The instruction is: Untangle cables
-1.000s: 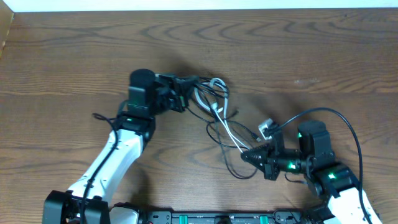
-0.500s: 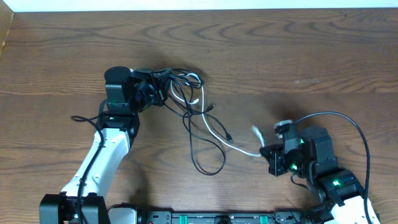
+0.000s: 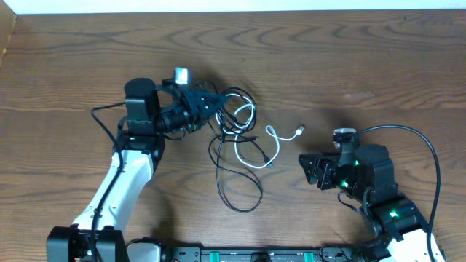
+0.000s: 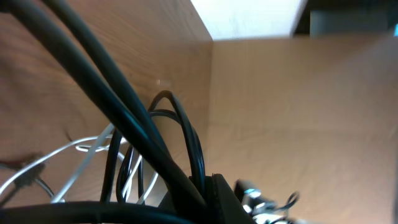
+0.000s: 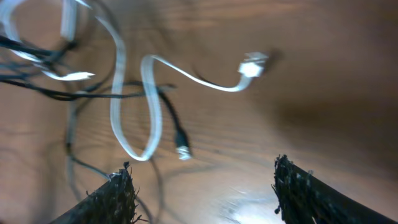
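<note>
Overhead: cables (image 3: 234, 122) on worktop (image 3: 328, 58).
Left jaws: clamped on cables, 9 o'clock side.
Right jaws: apart, empty, at cables' 4 o'clock.

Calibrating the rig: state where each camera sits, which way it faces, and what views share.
Overhead: above the table, looking straight down; shows left arm and right arm, left claw at the black cables, right claw apart.
Left wrist: high over the table, looking through loops of the black cables near the lens; own fingers unclear.
Right wrist: angled down at the white cable; its own open fingertips frame the bottom corners.
Shared: overhead and right wrist both show the white cable's plug.
</note>
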Tool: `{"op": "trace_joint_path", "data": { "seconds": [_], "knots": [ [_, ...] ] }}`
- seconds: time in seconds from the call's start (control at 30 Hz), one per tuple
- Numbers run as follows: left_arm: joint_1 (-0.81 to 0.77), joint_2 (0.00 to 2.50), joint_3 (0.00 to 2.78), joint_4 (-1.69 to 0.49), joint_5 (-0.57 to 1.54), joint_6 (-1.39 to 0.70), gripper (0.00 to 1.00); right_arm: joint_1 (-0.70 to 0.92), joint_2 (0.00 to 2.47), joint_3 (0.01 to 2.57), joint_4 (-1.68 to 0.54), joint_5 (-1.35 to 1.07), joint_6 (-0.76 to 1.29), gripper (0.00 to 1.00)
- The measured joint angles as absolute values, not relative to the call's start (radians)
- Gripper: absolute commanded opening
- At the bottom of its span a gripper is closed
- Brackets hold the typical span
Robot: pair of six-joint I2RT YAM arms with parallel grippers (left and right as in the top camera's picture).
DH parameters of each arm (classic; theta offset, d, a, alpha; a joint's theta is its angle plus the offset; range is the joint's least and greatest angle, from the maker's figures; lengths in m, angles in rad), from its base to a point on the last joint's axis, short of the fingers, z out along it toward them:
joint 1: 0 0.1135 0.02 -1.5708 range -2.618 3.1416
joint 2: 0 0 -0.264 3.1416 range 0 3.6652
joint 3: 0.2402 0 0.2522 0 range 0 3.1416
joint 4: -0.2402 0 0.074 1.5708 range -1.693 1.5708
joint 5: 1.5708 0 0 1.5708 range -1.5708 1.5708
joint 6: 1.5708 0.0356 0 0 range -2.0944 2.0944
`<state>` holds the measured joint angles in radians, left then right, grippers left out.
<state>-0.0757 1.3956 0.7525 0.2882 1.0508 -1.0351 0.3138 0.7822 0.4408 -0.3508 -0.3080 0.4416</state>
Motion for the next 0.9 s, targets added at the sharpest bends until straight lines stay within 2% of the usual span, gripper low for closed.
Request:
{"op": "trace_joint_path", "data": {
  "seconds": [0.13,0.3,0.57,0.9],
  "knots": [
    [-0.111,1.396,0.752,0.288,1.074,-0.889,0.08,0.314,0.783,0.44,-0.255,-0.414,0.442,0.7],
    [-0.167,1.396,0.752,0.288,1.084,-0.786,0.08,0.314,0.783,0.44,-0.152,-0.504,0.484,0.51],
    [-0.263,1.396,0.752,0.288,1.094,-0.681,0.08,0.314,0.831,0.44,-0.124,-0.555,0.796,0.48],
    [-0.333,1.396,0.752,0.289,1.081,-0.641,0.08,0.314,0.951,0.44,-0.006,-0.607,1.017,0.45]
  ]
}}
